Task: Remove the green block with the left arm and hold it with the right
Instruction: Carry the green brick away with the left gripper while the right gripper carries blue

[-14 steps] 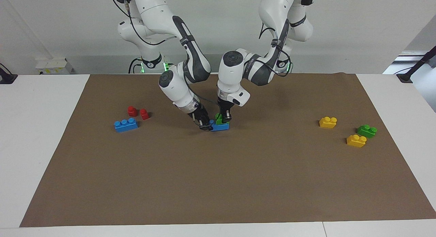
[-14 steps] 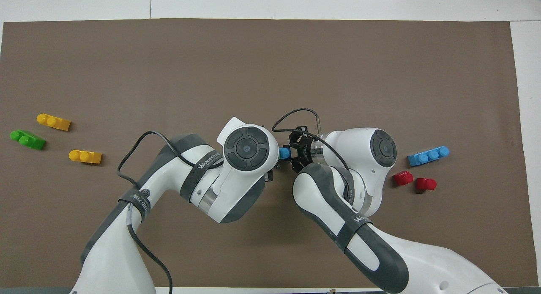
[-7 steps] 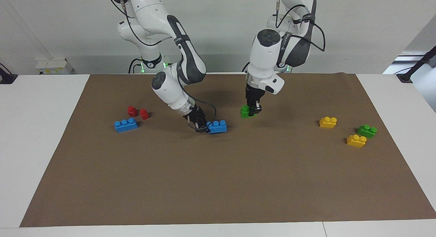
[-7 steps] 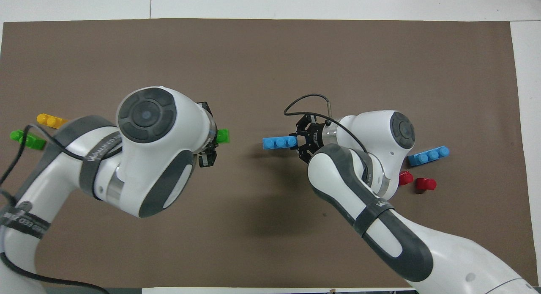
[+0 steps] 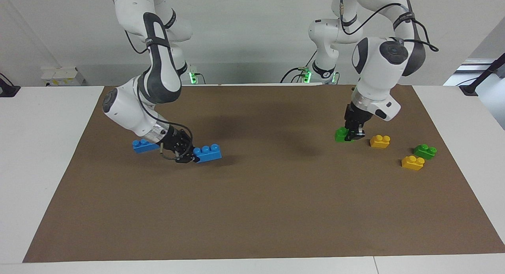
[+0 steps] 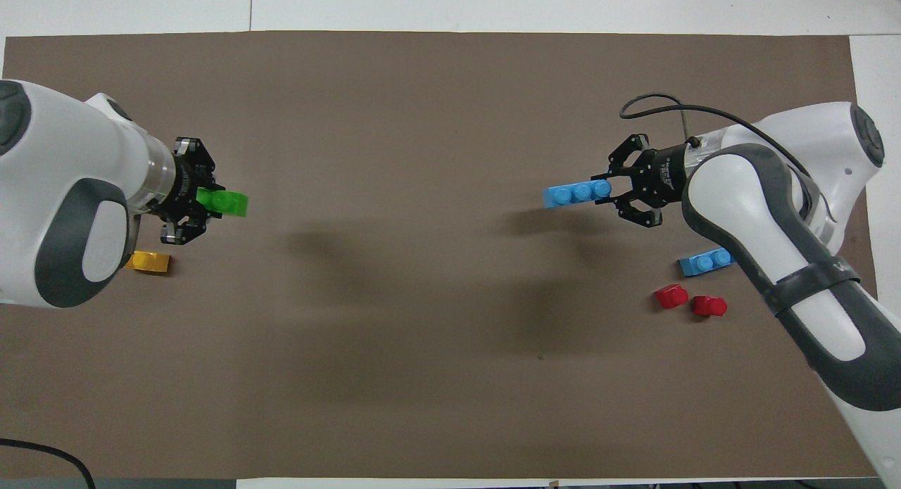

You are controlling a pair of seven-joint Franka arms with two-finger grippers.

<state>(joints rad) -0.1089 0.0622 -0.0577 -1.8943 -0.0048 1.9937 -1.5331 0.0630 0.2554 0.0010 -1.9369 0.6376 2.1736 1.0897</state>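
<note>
The green block point(image 5: 340, 134) is a small bright-green two-stud brick. My left gripper point(image 5: 352, 133) is shut on one end of it and holds it high over the mat, beside a yellow brick point(image 5: 380, 141), toward the left arm's end. In the overhead view the block point(image 6: 229, 202) sticks out of the left gripper point(image 6: 204, 202). My right gripper point(image 5: 188, 155) is shut on one end of a three-stud blue brick point(image 5: 208, 153) and holds it tilted well above the mat. This also shows in the overhead view: right gripper point(image 6: 609, 192), blue brick point(image 6: 576, 193).
A second blue brick point(image 5: 144, 145) lies under the right arm, with two red blocks point(image 6: 671, 296) nearer to the robots. A second yellow brick point(image 5: 412, 162) and a darker green brick point(image 5: 425, 151) lie at the left arm's end. The brown mat point(image 5: 276, 211) covers the table.
The green block has come off the blue brick. My left gripper carried it toward the left arm's end; my right gripper carried the blue brick toward the right arm's end.
</note>
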